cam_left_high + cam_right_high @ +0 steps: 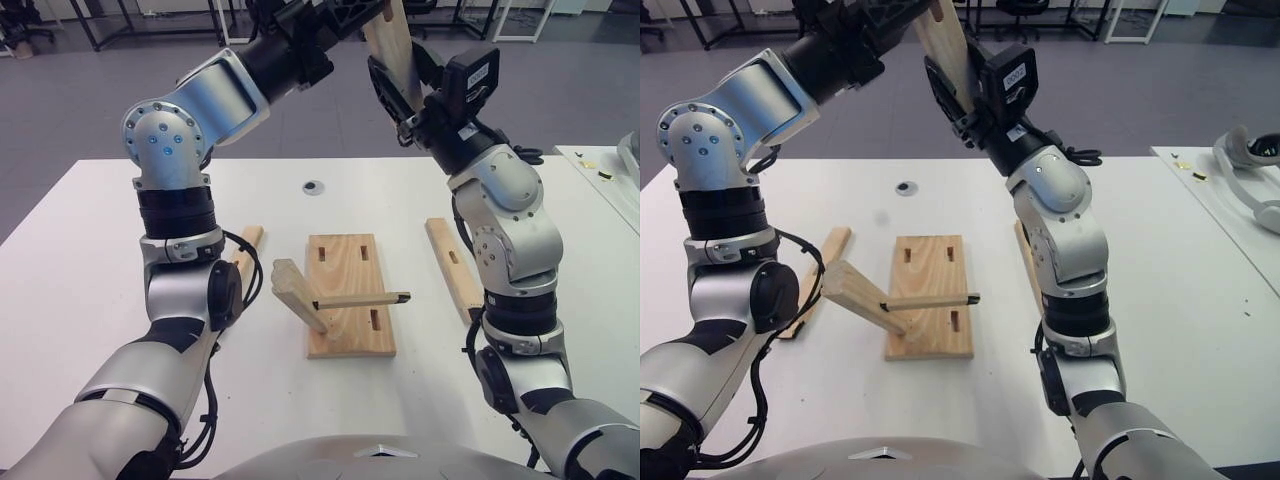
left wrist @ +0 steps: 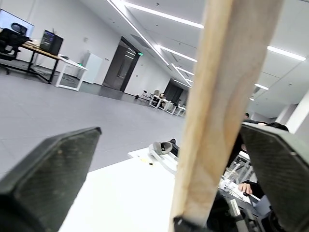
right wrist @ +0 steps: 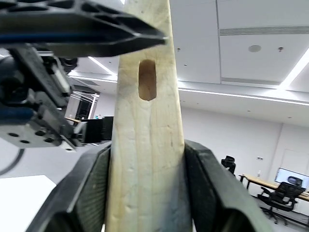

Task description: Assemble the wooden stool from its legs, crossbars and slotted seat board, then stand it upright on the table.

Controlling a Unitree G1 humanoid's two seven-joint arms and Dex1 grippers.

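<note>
Four pale wooden legs, one crossbar and one seat board. One slotted pale wooden leg (image 3: 145, 125) is held high above the far edge of the white table (image 1: 80, 230): the right gripper (image 3: 147, 152) pinches it between both pads, while the left gripper (image 2: 169, 130) is spread around it, with a gap at one pad. A rectangular wooden seat board (image 1: 350, 295), three slots visible, lies flat mid-table. Upright in it stands a second leg (image 1: 298, 292) carrying a thin dark-tipped crossbar (image 1: 365, 299). Single legs lie left (image 1: 247, 250) and right (image 1: 453, 268) of the board. A white label (image 1: 1012, 75) reads 0002.
</note>
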